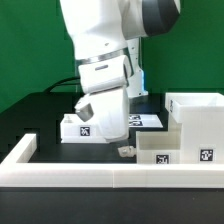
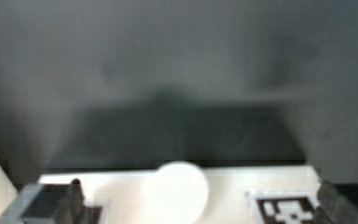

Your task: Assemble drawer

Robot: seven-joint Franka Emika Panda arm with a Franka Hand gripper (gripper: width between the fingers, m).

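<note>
A white drawer part with a marker tag lies on the black table, under my arm. My gripper hangs low right over it. In the wrist view the part fills the space between my two dark fingers, with its tag near the other finger. A blurred rounded white lump stands on it, midway between the fingers. The jaws stand wide apart on either side of the part; I cannot see contact. A white box-shaped drawer housing with tags stands at the exterior view's right.
A low white wall runs along the table's front and turns back at the exterior view's left. A small fingertip shows at the gripper's lower end. Green backdrop behind.
</note>
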